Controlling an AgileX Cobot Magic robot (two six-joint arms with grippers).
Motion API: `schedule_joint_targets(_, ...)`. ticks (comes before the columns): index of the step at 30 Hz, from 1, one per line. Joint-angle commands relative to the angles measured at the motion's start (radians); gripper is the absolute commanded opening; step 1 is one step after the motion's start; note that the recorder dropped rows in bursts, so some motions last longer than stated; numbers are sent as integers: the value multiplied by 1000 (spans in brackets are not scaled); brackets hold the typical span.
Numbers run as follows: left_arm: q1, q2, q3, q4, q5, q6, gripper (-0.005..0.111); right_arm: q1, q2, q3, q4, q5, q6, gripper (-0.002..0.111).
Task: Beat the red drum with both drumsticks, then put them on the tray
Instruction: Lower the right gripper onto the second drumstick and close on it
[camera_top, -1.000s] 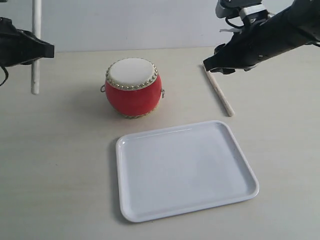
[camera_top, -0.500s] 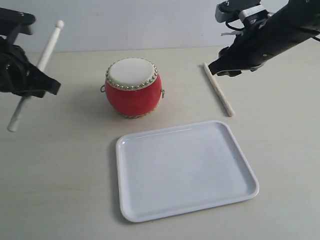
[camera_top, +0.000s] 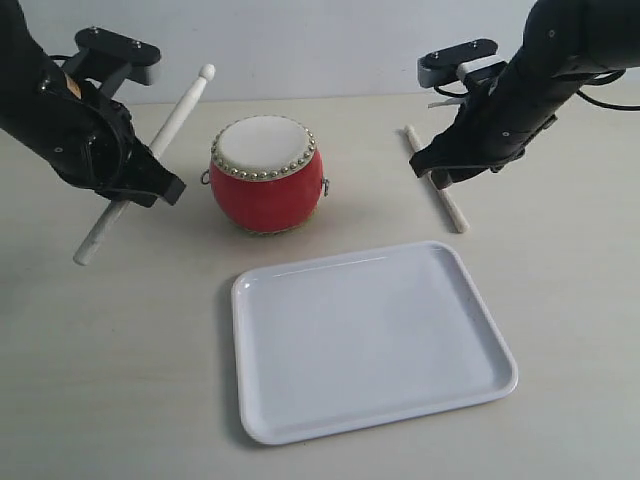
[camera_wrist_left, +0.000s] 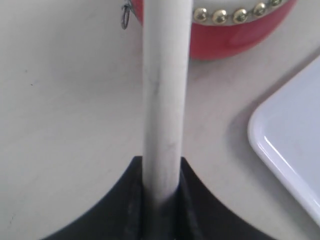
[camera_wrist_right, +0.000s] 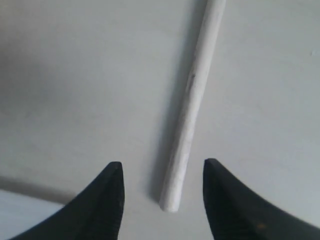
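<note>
- Left gripper (camera_top: 138, 188): closed tight on a drumstick (camera_top: 178, 112). In the left wrist view the shaft runs straight out from between the dark fingers (camera_wrist_left: 127, 200).
- Held drumstick: tilted, with its rounded tip raised toward the back, above and to the left of the red drum (camera_top: 266, 175). Its blunt end points down toward the front left. In the exterior view the shaft passes just beside the drum's left flank, and the tip is clear of the cream skin.
- Right gripper (camera_wrist_right: 161, 167): jaws parted and holding nothing. It hangs over the second drumstick (camera_wrist_right: 192, 100), and no contact is visible.
- Second drumstick: lies flat on the table (camera_top: 120, 350), to the right of the drum and well apart from it. In the right wrist view one end sits near the gap between the two fingertips, and the shaft runs away from them.
- Red drum: stands upright at the middle of the table, skin upward, between the two arms.
- Tray (camera_top: 370, 340): white, lying flat on the table in front of the drum, near it but apart from it.
</note>
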Motion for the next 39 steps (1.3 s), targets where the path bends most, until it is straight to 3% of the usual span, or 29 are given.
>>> schedule_joint_targets(1,-7,23,-25,-4,12,4,0,-6,70,-63,-28,11,16,48)
schedule_joint_targets(9,-7,25,-25,-4,23,4,0,-6,206,-197,-52,42,67,42)
schedule_joint_targets(19,-7,25,-25,-7,32,2,0,-6,244,-403,-137,388,167,42)
schedule_joint_targets(28,-7,25,-25,-4,70,6,0,-6,272,-616,-77,529,194,42)
schedule_joint_targets(39,-7,25,-25,-6,84,4,0,-11,370,-633,-79,573,227,42)
